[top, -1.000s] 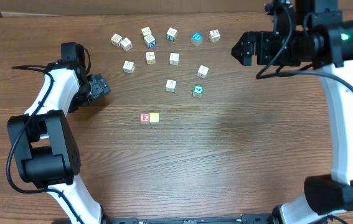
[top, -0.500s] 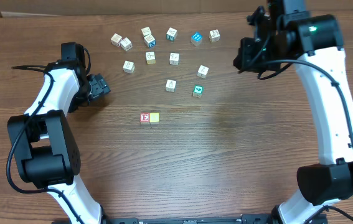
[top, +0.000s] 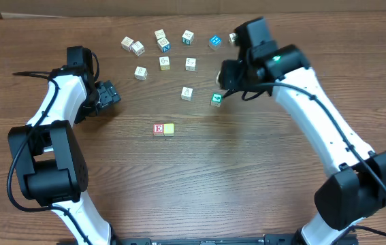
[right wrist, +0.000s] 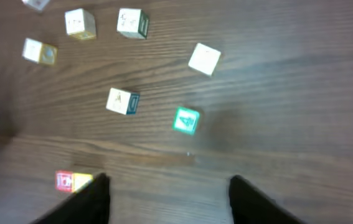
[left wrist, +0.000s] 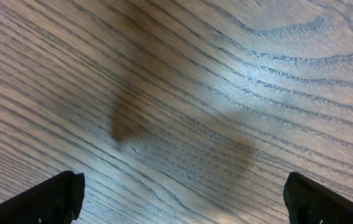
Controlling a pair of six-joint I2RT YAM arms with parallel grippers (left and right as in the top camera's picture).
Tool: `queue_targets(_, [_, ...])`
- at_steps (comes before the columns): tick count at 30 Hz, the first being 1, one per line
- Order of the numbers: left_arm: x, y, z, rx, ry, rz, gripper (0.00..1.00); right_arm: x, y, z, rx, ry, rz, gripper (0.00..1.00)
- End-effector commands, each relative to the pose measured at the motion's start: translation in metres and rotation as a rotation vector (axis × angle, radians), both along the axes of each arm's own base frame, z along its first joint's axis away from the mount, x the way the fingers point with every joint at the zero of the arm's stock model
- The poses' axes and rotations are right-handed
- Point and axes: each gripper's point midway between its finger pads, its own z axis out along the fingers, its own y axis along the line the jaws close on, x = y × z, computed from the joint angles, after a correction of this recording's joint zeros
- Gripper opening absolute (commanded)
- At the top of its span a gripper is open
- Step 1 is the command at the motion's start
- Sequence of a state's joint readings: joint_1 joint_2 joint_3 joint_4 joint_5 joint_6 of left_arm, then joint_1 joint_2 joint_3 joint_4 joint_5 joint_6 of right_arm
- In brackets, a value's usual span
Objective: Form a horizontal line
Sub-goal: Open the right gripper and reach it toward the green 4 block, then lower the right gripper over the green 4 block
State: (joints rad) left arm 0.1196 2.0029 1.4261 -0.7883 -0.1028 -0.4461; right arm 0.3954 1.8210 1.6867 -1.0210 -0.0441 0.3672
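Note:
The red "E" cube (top: 158,129) and the pale yellow cube (top: 169,129) touch side by side at the table's middle. They also show at the lower left of the right wrist view, red (right wrist: 65,181) and yellow (right wrist: 83,182). The teal-green cube (top: 216,99) (right wrist: 185,121) stands alone up and to the right of them. A whitish cube (right wrist: 204,59) lies beyond it, hidden under the arm in the overhead view. My right gripper (top: 225,80) (right wrist: 170,199) is open and empty, hovering high above the table near the teal-green cube. My left gripper (top: 111,94) (left wrist: 179,205) is open over bare wood.
A whitish "A" cube (top: 187,93) (right wrist: 122,101) lies left of the teal-green one. Several more letter cubes are scattered along the back, among them the bright blue-faced cube (top: 214,42). The left arm (top: 63,95) stands at the table's left.
My right arm has swung from the far right toward the left and down, and its open gripper now hangs over the cubes near the teal-green one. The left arm and the cubes have not moved.

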Motion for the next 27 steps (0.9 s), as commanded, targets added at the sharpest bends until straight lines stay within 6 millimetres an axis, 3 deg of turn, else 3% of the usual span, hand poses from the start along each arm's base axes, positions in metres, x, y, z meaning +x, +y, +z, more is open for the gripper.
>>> queue_targets(1, [0.000, 0.000, 0.004, 0.012, -0.007, 0.001, 0.99, 0.003, 0.000, -0.024, -0.023, -0.008, -0.082, 0.72])
queue_targets(4, [0.000, 0.000, 0.004, 0.012, -0.007, 0.001, 0.99, 0.007, 0.001, -0.039, -0.001, -0.020, -0.124, 0.80])
queue_targets(6, [0.000, 0.000, 0.004, 0.012, -0.007, 0.001, 1.00, 0.009, 0.002, -0.051, 0.006, -0.032, -0.127, 1.00])
queue_targets(13, [0.000, 0.000, 0.004, 0.012, -0.007, 0.001, 1.00, 0.011, 0.001, -0.081, 0.009, -0.051, -0.134, 1.00])
queue_targets(20, [0.000, 0.000, 0.004, 0.012, -0.007, 0.001, 1.00, 0.006, 0.021, -0.087, 0.108, -0.016, -0.076, 1.00])
queue_targets(21, [0.000, 0.000, 0.004, 0.012, -0.007, 0.001, 0.99, 0.007, 0.020, -0.086, 0.105, -0.021, -0.079, 0.90])
queue_targets(24, [0.000, 0.000, 0.004, 0.012, -0.007, 0.001, 1.00, 0.015, 0.016, -0.073, 0.087, -0.043, -0.099, 0.74])
queue_targets(27, [0.000, 0.000, 0.004, 0.012, -0.007, 0.001, 1.00, 0.018, 0.007, -0.051, 0.055, -0.032, -0.148, 0.68])
